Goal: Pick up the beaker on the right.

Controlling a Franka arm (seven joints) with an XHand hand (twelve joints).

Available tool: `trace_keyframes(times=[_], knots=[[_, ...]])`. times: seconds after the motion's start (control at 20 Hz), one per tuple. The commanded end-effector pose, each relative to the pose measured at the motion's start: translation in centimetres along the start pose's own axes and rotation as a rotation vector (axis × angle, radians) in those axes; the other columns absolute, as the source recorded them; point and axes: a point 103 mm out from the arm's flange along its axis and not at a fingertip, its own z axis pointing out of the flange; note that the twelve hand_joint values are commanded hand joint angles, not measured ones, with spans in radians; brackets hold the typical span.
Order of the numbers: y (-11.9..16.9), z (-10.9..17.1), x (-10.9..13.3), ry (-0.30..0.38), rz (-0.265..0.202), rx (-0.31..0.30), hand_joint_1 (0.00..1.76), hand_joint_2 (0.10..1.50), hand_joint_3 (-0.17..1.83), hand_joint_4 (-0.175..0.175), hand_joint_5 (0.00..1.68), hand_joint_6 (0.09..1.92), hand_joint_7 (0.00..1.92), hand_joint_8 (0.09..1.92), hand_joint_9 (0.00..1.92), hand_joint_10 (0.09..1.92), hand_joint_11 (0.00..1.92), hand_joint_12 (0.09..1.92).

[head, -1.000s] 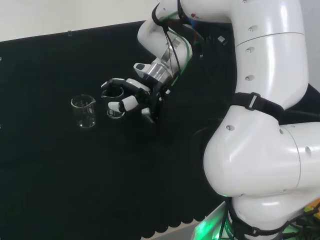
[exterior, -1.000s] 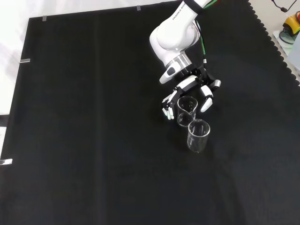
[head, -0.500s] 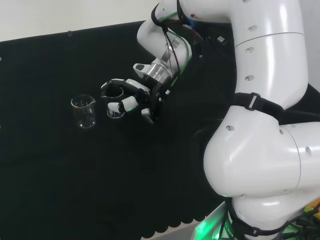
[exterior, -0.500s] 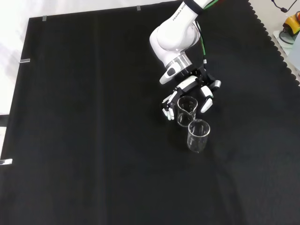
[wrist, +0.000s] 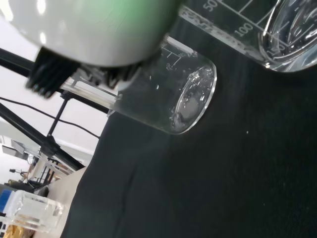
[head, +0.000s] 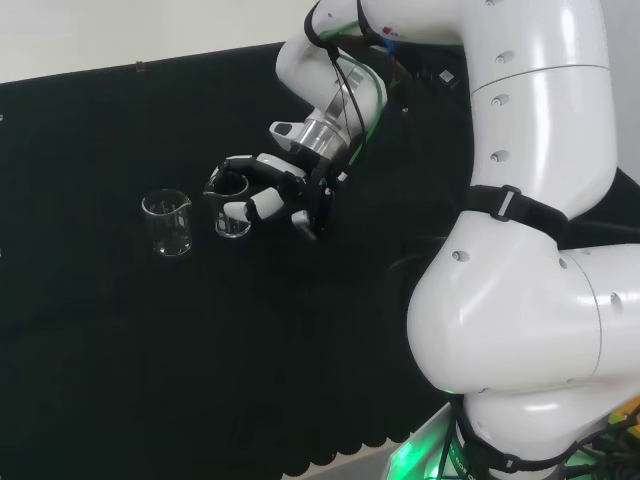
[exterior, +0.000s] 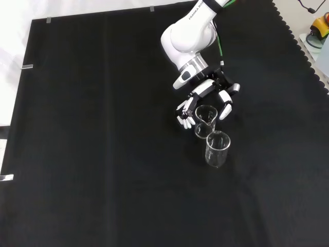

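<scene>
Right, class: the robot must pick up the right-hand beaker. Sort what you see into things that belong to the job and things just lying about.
Belongs to the job:
- the robot hand, fingers curled round the beaker
- the beaker to be grasped, the right one in the head view

Just lying about:
- the other beaker, standing free beside it
- the black cloth covering the bench

A small clear glass beaker (head: 232, 205) is standing upright on the black cloth, its rim and spout catching light. The robot hand (head: 272, 192) is curling around it. A second beaker (head: 167, 222) is standing just beside.
</scene>
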Motion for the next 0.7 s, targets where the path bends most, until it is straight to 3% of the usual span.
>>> trace_keyframes(times=[0.05,0.7], knots=[[0.20,0.17,0.20,-0.006,-0.004,0.006,1.05,0.29,1.12,-0.030,0.43,1.08,0.52,0.66,0.48,0.58,0.00,1.31],[-0.01,1.06,0.34,-0.018,0.011,-0.042,1.06,0.29,1.13,-0.035,0.36,1.06,0.50,0.66,0.47,0.58,0.00,1.31]])
